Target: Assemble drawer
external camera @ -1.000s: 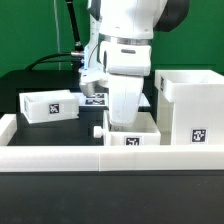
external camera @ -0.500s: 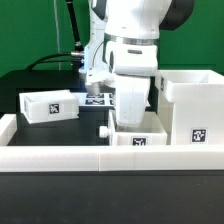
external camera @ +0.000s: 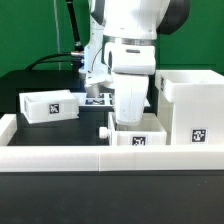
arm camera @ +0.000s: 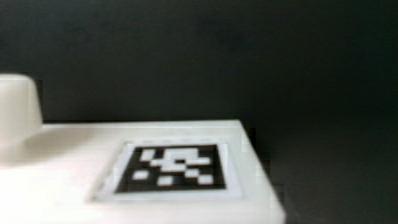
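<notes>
Both trays sat outside the casing, so I judged nothing was joined yet. The middle tray was just left of the casing, under my gripper. The other tray lay well apart on the left. I could not tell how open the gripper was, but it most likely held something

The near tray hides the jaws; casing cropped.

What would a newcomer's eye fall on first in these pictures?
The white robot arm fills the middle of the exterior view, reaching down to a small knobbed tray by the low white wall. To that view's right stands the large boxy casing; to its left lies a second tray. The wrist view shows a black-and-white tag close up.
</notes>
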`<state>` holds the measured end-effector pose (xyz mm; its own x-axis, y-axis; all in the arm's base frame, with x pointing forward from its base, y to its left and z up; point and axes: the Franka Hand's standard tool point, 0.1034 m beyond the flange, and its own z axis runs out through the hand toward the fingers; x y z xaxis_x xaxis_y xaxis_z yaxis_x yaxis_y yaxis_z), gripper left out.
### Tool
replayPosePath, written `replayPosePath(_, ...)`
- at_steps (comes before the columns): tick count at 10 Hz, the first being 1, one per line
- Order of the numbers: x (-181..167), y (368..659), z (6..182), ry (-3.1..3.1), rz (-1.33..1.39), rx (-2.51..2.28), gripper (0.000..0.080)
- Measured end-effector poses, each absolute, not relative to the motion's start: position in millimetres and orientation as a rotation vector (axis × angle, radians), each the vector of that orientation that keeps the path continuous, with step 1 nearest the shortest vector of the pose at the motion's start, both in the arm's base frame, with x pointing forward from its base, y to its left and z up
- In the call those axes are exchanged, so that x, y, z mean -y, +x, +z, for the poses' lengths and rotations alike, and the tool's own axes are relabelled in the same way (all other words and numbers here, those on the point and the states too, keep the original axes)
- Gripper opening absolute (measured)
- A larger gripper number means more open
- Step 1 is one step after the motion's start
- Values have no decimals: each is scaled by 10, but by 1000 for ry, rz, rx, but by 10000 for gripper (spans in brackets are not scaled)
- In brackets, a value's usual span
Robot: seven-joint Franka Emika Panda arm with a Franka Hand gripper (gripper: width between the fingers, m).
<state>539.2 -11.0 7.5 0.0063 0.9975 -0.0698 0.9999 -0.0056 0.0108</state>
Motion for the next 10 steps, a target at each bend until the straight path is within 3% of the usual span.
replayPosePath(10,109,5396,68,2192,-48,-2160,42)
